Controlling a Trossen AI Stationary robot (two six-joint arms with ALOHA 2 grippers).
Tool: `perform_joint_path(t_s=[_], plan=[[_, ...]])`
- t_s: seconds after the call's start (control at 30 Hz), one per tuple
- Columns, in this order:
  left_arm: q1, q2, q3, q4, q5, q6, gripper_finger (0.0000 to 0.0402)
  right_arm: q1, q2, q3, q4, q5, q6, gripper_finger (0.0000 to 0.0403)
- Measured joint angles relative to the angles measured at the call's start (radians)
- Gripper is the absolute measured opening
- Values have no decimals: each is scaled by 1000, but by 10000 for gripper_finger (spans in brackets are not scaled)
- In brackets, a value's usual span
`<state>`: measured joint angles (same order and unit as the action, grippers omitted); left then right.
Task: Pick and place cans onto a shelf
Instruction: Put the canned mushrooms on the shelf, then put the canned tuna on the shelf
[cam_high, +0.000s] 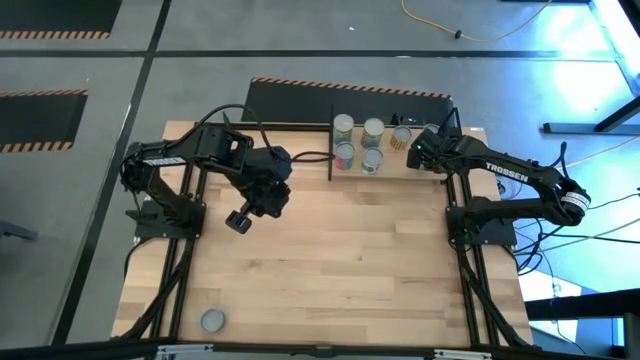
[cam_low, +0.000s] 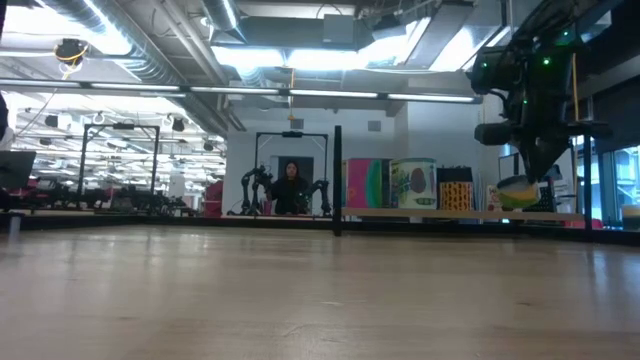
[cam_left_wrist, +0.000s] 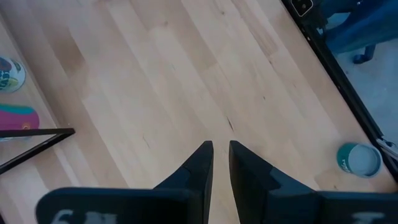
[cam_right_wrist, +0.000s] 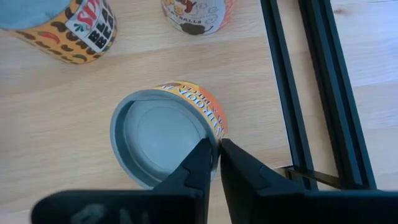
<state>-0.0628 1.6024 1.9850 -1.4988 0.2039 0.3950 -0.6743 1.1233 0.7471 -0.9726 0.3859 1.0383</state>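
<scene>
The shelf (cam_high: 392, 172) is a light wood board at the table's far edge, with a black upright panel (cam_high: 331, 140) on its left. Several cans (cam_high: 358, 142) stand upright on it; they also show in the low view (cam_low: 400, 184). My right gripper (cam_right_wrist: 216, 152) is over the shelf's right part, shut on an orange-labelled can (cam_right_wrist: 168, 134) with a grey top, which also shows in the low view (cam_low: 517, 192). My left gripper (cam_left_wrist: 221, 149) is slightly open and empty above the table's middle left (cam_high: 240, 218). One teal-labelled can (cam_high: 212, 320) stands on the table near its near left corner. My right gripper pinches the orange can's top rim (cam_right_wrist: 214, 138) between its two fingers, one fingertip (cam_right_wrist: 202, 152) over the grey lid and the other outside the wall. The fingers come from above, pointing down. Whether the can's base rests on the shelf, I cannot tell.
Two other cans (cam_right_wrist: 62, 25) (cam_right_wrist: 196, 12) stand on the shelf close to the held one. A black frame rail (cam_right_wrist: 298, 87) runs along the shelf's right side. The wide wooden tabletop (cam_high: 350, 260) lies between the shelf and the lone can. A person (cam_low: 291, 187) stands far behind the table.
</scene>
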Motion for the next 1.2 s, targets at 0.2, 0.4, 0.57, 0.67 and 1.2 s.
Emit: perform_joint_path(t_s=[0.2, 0.4, 0.57, 0.67, 1.2], plan=[[0, 0, 0, -12, 0, 0, 44, 0, 0, 0, 1, -5, 0, 40], [0, 0, 0, -12, 0, -1, 44, 1, 1, 20, -1, -30, 6, 33], [0, 0, 0, -12, 0, -2, 44, 1, 2, 20, -1, -27, 4, 15], [0, 0, 0, -12, 0, -2, 44, 1, 2, 20, 0, -24, 6, 19], [0, 0, 0, -12, 0, -2, 44, 1, -2, 25, 31, -63, -19, 61]])
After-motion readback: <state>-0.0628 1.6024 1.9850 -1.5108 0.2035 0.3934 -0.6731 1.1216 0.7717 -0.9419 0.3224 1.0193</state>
